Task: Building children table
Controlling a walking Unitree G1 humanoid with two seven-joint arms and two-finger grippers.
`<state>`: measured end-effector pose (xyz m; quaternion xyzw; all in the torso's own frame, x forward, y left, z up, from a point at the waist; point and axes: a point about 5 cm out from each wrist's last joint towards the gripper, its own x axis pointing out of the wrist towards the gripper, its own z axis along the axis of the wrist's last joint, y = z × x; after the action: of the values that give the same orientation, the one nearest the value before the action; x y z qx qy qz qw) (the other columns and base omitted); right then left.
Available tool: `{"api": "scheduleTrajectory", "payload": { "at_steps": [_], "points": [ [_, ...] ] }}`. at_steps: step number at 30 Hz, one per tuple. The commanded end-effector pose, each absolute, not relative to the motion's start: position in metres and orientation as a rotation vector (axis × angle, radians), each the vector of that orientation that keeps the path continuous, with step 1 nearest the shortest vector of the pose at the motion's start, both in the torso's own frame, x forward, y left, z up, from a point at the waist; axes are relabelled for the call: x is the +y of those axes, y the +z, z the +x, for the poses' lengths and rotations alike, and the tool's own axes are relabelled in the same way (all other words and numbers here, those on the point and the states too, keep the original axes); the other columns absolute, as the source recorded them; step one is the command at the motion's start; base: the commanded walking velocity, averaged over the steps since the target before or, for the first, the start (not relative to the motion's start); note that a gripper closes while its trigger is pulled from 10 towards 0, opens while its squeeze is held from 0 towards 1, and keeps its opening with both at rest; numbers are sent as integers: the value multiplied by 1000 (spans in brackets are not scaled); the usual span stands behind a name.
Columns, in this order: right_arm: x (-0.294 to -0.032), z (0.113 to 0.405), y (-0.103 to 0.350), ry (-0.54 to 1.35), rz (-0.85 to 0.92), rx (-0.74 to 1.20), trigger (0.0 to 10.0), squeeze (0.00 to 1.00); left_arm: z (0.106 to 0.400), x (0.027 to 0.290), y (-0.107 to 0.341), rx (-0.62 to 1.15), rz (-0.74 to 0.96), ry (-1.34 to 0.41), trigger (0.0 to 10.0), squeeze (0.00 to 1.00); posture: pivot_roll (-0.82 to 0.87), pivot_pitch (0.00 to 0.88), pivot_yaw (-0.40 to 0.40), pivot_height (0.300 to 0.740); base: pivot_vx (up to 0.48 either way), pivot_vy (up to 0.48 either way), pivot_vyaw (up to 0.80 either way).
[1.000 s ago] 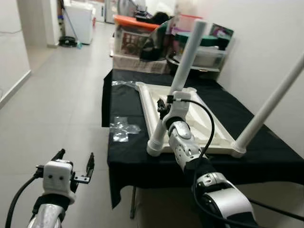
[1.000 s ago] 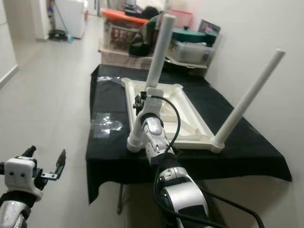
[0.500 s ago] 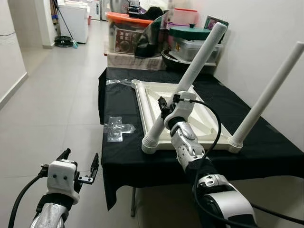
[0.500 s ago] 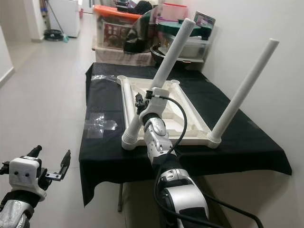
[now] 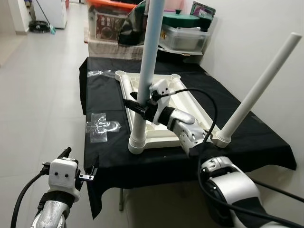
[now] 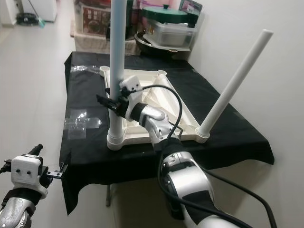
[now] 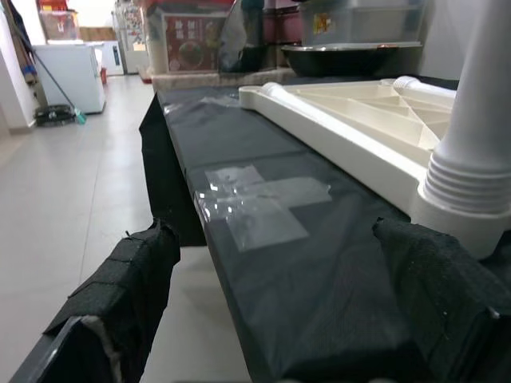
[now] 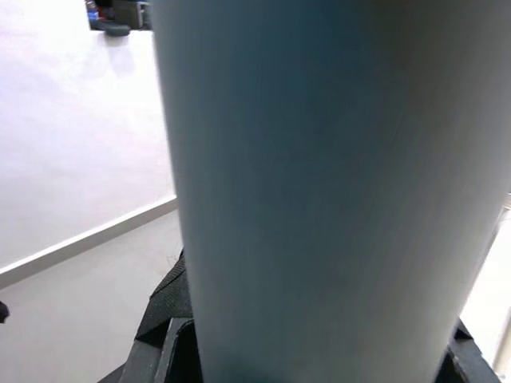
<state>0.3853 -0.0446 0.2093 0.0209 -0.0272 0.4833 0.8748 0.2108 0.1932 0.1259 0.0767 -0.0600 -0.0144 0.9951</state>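
White table leg (image 5: 148,71) upright | clamped between right gripper (image 5: 135,105) jaws | left gripper (image 5: 78,164) jaws apart

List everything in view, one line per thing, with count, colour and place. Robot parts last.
Table top: 1, white, upside down on the black cloth.
Table legs: 2, white; near leg upright in the front-left corner socket, far leg leaning in the front-right socket.
Black cloth: 1, covering the work table.
Clear plastic wrap: 1, flat on the cloth left of the table top; another crumpled piece at the far left corner.
Storage boxes and clutter: several, mixed colours, behind the table by the wall.
Tiled floor: light grey, to the left.
Left gripper: 1, black fingers open, low before the table's front-left edge.
Right gripper: 1, black fingers shut on the near leg.
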Motion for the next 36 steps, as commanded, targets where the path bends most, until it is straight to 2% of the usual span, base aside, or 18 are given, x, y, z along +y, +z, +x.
{"api": "scheduleTrajectory", "payload": {
  "at_steps": [1, 8, 19, 21, 22, 23, 24, 26, 27, 31, 36],
  "points": [
    [-49, 376, 163, 1048, 132, 170, 10000, 0, 209, 191, 123, -114, 149, -25, 10000, 0, 217, 0, -197, 740, 0, 0, 0],
    [-51, 374, 164, 1106, 200, 155, 10000, 0, 208, 193, 123, -114, 148, -17, 10000, 0, 223, 0, -202, 740, 0, 0, 0],
    [-52, 373, 157, 1055, 218, 142, 10000, 0, 208, 191, 122, -113, 142, -20, 10000, 0, 214, 0, -194, 740, 0, 0, 0],
    [-50, 377, 147, 846, 169, 163, 10000, 0, 208, 190, 122, -113, 140, -24, 10000, 0, 197, 0, -179, 740, 0, 0, 0],
    [-50, 377, 147, 846, 169, 163, 10000, 0, 208, 190, 122, -113, 140, -24, 10000, 0, 197, 0, -179, 740, 0, 0, 0],
    [-50, 379, 136, 618, 176, 200, 10000, 0, 209, 189, 121, -112, 138, -29, 10000, 0, 191, 0, -172, 740, 0, 0, 0],
    [-50, 379, 136, 618, 176, 200, 10000, 0, 209, 189, 121, -112, 138, -29, 10000, 0, 191, 0, -172, 740, 0, 0, 0],
    [-52, 379, 126, 446, 197, 247, 10000, 0, 209, 188, 121, -111, 136, -34, 10000, 0, 188, 0, -169, 740, 0, 0, 0],
    [-52, 379, 126, 446, 197, 247, 10000, 0, 209, 188, 121, -111, 136, -34, 10000, 0, 188, 0, -169, 740, 0, 0, 0],
    [-49, 375, 116, 255, 218, 298, 10000, 0, 212, 188, 120, -110, 133, -41, 10000, 0, 167, 0, -147, 740, 0, 0, 0],
    [-36, 374, 120, 208, 199, 304, 10000, 0, 218, 186, 121, -114, 128, -57, 10000, 0, 158, 0, -145, 740, 0, 0, 0]
  ]
}}
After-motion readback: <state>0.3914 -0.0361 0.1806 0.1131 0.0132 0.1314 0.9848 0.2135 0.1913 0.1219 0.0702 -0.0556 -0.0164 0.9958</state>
